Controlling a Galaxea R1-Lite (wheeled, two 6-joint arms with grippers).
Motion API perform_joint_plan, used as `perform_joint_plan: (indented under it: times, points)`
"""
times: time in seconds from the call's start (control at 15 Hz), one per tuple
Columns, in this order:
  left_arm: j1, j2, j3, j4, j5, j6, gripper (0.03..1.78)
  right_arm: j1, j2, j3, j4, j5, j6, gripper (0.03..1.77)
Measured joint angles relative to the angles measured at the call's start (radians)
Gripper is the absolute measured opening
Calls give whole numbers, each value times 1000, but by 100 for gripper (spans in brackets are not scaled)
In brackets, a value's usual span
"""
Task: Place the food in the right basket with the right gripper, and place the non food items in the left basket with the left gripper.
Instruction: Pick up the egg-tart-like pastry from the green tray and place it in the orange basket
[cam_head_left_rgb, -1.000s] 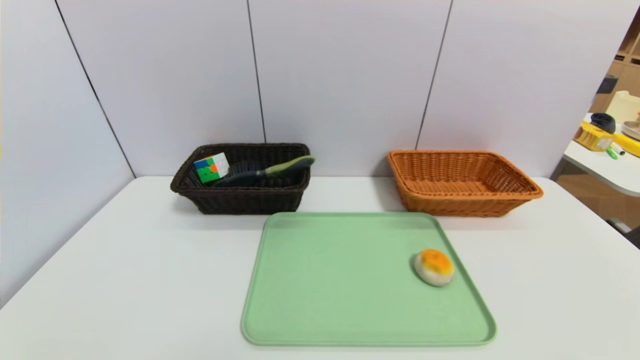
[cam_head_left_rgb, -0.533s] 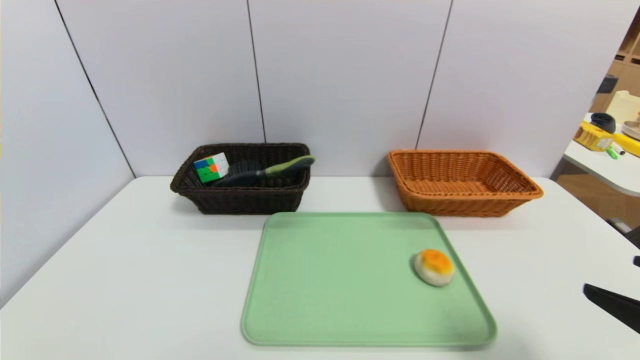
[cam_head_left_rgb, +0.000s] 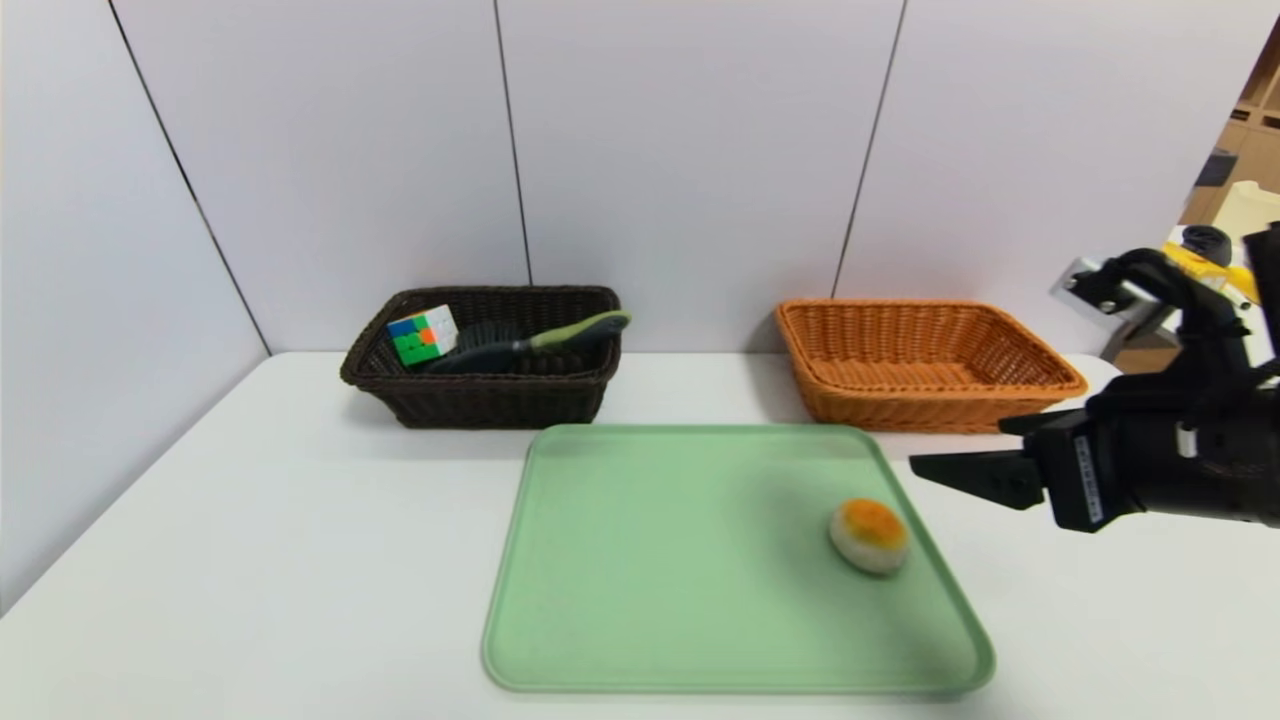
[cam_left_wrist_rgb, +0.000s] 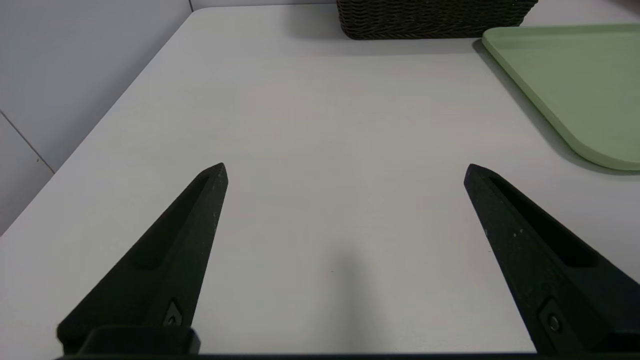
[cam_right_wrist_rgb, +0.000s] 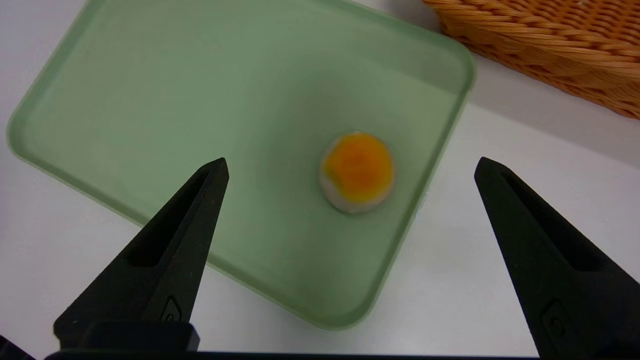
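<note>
Now one bun (cam_head_left_rgb: 868, 535) lies on the right part of one green tray (cam_head_left_rgb: 650, 560), near its right rim, its orange top facing up. Two baskets stand behind the tray on the white table (cam_head_left_rgb: 250, 560): the dark brown basket (cam_head_left_rgb: 480, 398) at the left and the orange-tan basket (cam_head_left_rgb: 915, 400) at the right. The dark one holds two things, one puzzle cube (cam_head_left_rgb: 423, 335) and one brush (cam_head_left_rgb: 540, 343) whose green handle rests on the rim. The orange-tan one holds nothing. The right gripper (cam_head_left_rgb: 975, 450) hangs above the table just right of the tray, its jaws spread wide and holding nothing, apart from the bun. The left gripper (cam_left_wrist_rgb: 345, 170) sits low over bare table left of the tray, jaws likewise spread and holding nothing
</note>
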Motion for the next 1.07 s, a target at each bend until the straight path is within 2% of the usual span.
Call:
perform_joint_plan:
  times: [0.4,0.6,0.93,1.07]
  points:
    - [0,0,0,0,0,0,169,65,227,-150,207,-8,0,170]
    - [0,0,0,0,0,0,169,67,299,-172,213,-17,-1,170]
    - [0,0,0,0,0,0,169,65,382,-186,206,-96,-2,170]
    - [0,0,0,0,0,0,169,65,398,-188,209,-99,-2,170]
